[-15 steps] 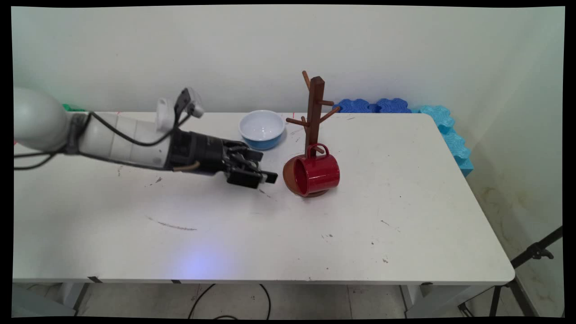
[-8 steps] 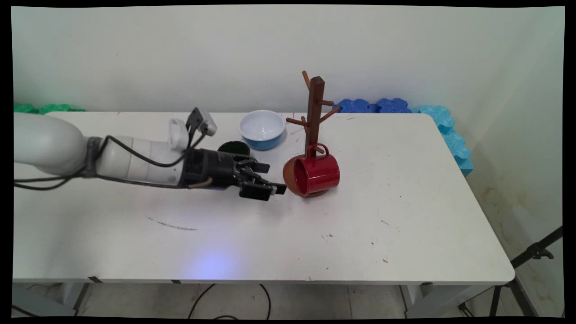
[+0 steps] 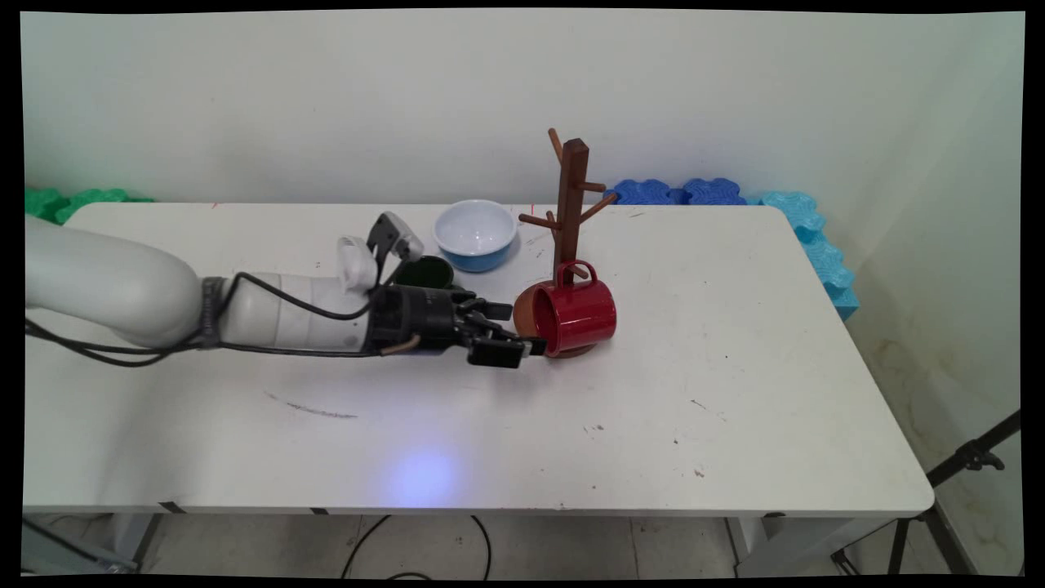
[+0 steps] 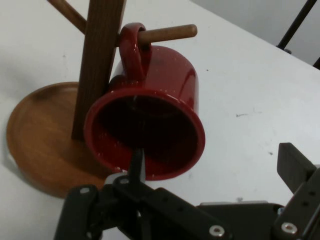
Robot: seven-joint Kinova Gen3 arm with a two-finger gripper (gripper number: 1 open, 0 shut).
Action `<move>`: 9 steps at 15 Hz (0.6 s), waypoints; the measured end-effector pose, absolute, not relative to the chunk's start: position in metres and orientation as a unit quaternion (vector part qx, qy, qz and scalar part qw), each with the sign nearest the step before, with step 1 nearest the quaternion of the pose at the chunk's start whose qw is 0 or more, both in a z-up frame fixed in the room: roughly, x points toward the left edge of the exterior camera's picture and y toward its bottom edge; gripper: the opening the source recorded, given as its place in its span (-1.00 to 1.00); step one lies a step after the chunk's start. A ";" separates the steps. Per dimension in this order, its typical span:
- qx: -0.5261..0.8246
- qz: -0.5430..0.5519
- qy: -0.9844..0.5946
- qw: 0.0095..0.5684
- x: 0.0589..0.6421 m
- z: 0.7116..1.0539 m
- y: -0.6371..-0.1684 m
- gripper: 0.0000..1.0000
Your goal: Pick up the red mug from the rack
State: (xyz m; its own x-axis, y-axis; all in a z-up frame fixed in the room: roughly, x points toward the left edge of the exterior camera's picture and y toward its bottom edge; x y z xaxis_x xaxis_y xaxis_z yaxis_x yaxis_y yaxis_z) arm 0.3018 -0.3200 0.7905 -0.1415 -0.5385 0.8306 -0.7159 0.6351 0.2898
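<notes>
A red mug (image 3: 575, 314) hangs by its handle on a low peg of a brown wooden mug tree (image 3: 571, 196), tilted with its mouth facing left. My gripper (image 3: 524, 333) reaches in level from the left and stands open right at that mouth. In the hand view the red mug (image 4: 165, 100) fills the middle, beside the mug tree's post (image 4: 102, 50) and round base (image 4: 35, 135). One thin finger (image 4: 136, 162) stands in front of the mug's opening; the other finger (image 4: 295, 167) is off to the right, outside the mug's wall. Nothing is held.
A dark green cup (image 3: 424, 269) stands just behind my wrist. A white bowl with a blue outside (image 3: 475, 233) sits further back, left of the mug tree. Blue foam blocks (image 3: 678, 192) line the table's far right edge, green ones (image 3: 73, 198) the far left.
My arm has slid to the right along the table, and the open fingertips have come from well left of the red mug up to its mouth. The mug has not moved.
</notes>
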 end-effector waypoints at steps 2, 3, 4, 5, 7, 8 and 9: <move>0.419 0.090 -0.746 0.510 0.295 0.785 -0.324 1.00; 0.418 0.090 -0.744 0.514 0.292 0.782 -0.327 1.00; 0.418 0.090 -0.742 0.516 0.289 0.779 -0.329 1.00; 0.418 0.091 -0.740 0.520 0.285 0.776 -0.332 1.00; 0.417 0.092 -0.736 0.525 0.279 0.771 -0.338 1.00; 0.417 0.093 -0.734 0.528 0.275 0.769 -0.341 1.00; 0.417 0.093 -0.733 0.530 0.272 0.767 -0.344 1.00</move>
State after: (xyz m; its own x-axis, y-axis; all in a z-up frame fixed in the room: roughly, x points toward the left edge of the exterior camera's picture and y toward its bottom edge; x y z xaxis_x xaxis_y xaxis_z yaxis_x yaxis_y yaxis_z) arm 0.2723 -0.3435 0.7667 -0.0909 -0.5124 0.8539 -0.7098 0.6348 0.3053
